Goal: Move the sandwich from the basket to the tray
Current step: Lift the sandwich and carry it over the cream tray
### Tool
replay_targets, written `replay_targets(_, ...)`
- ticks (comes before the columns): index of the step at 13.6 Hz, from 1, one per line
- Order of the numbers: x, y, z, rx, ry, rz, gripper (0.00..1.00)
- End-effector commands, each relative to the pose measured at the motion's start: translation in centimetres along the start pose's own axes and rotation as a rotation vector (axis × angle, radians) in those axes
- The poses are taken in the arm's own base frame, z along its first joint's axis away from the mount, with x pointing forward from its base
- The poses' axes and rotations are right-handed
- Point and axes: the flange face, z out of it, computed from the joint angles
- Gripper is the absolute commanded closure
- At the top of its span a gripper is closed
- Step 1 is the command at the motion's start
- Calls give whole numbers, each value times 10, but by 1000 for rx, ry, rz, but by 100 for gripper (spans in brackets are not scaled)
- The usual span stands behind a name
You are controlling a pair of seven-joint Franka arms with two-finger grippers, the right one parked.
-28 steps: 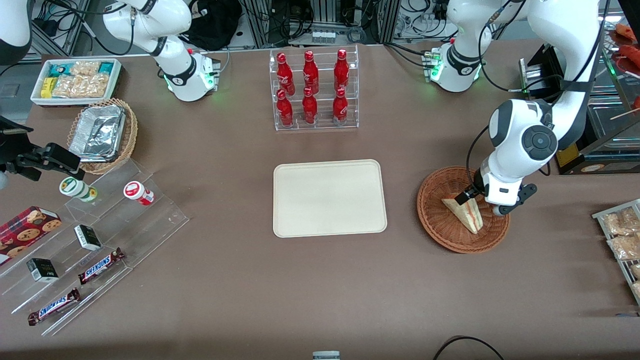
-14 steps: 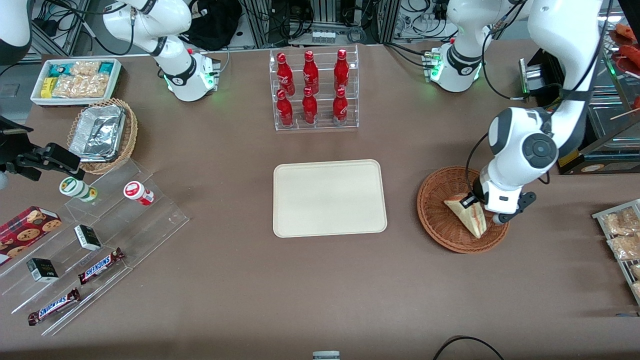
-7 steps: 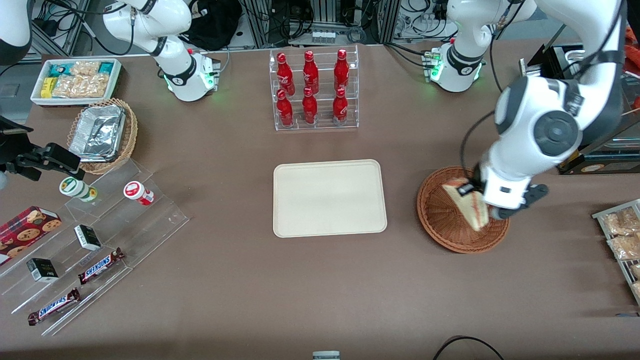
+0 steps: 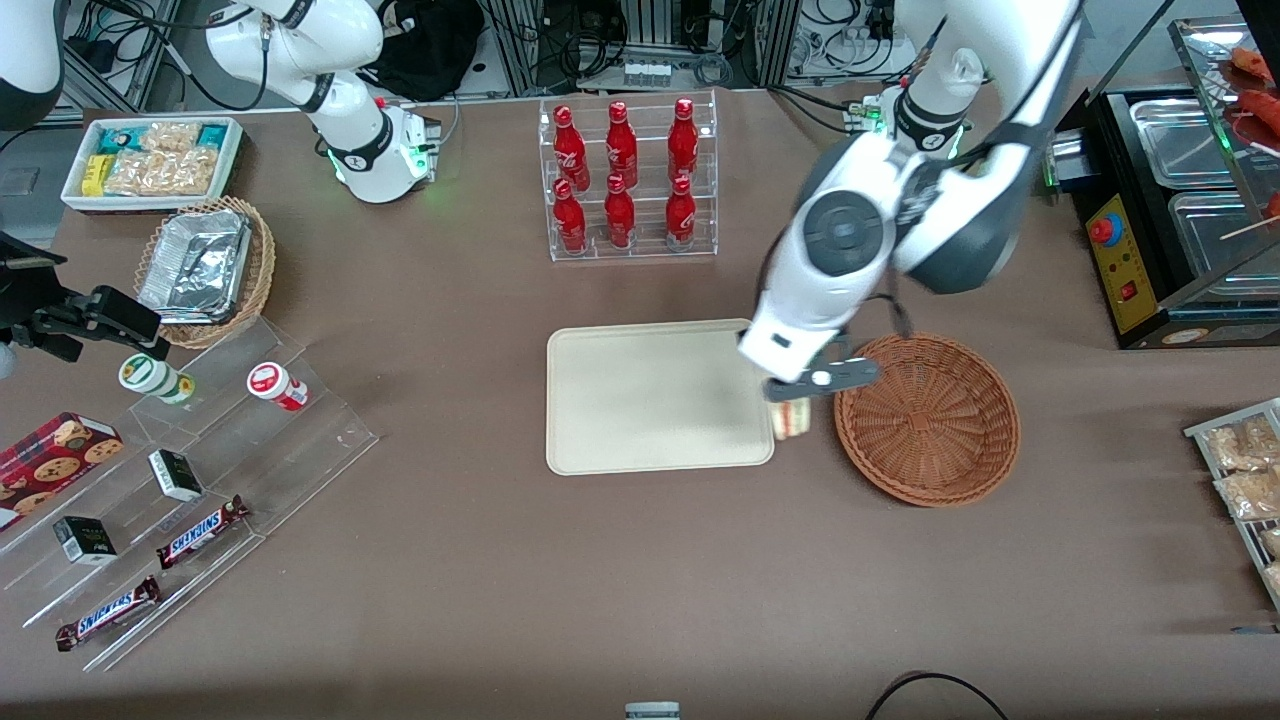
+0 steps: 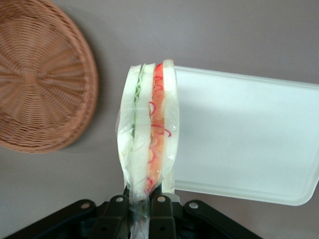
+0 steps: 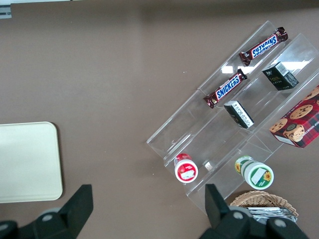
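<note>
While the gripper [image 4: 795, 400] hangs over the gap between tray [image 4: 640, 440] and basket [image 4: 930, 480], its fingers [image 5: 115, 214] are clamped on the sandwich [image 5: 148, 144], pinching the wrapped wedge's narrow end. Sandwich is off the table, cut edge w/ red & green filling showing in the wrist view, partly over the tray's rim. Wicker basket sits just beside the tray, not touching.

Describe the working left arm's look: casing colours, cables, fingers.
The left arm has glossy white shells with dark grey joint sections and a round grey cap at one joint. A thin black cable loops beside its wrist. Its base glows green. The gripper, over the tray's edge, is matte black with small silver screws; its fingers are black too.
</note>
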Motion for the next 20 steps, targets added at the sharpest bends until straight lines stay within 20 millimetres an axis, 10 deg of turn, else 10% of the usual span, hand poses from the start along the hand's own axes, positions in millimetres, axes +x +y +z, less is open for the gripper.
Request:
replay_targets(1, 0, 47, 23, -10, -14, 50, 89)
replay_targets(8, -29, 125, 88, -95, 36, 84, 89)
replay_targets(20, -42, 139, 159, -41, -22, 106, 87)
